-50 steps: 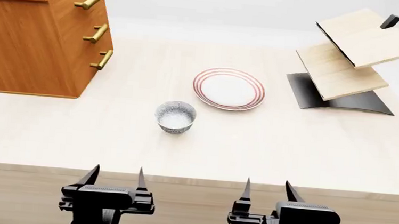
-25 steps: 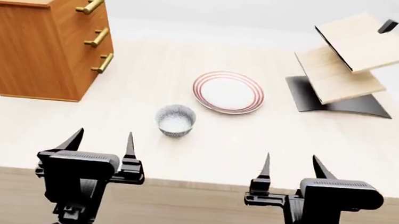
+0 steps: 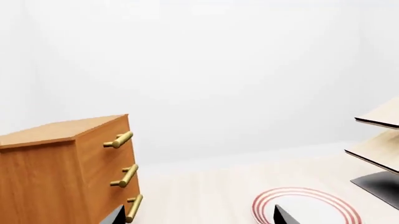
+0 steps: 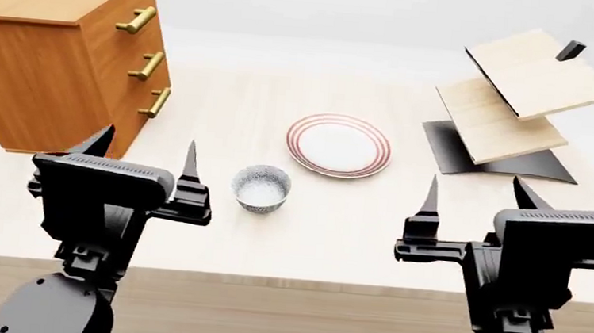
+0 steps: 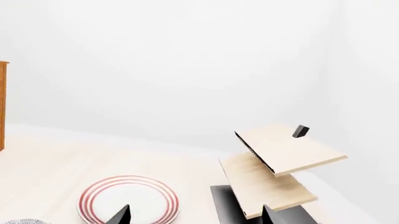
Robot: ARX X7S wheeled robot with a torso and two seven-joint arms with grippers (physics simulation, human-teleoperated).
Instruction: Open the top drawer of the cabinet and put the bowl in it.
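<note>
Orange-brown cabinet (image 4: 67,53) sits at the table's (image 4: 303,231) far left, top drawer (image 4: 128,12) closed as far as I can tell. Bowl (image 4: 261,187) rests on the table just in front of the plate (image 4: 338,144). Left gripper (image 4: 145,154) and right gripper (image 4: 482,195) hover with fingers spread, holding nothing, bowl between them.

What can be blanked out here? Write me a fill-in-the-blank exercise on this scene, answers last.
1. All three drawers of the cabinet are ____.
2. The bowl stands on the table between the plate and the ____ hand.
3. The right hand holds ____.
4. Each drawer handle is a brass ____.

Answers: shut; left; nothing; bar
</note>
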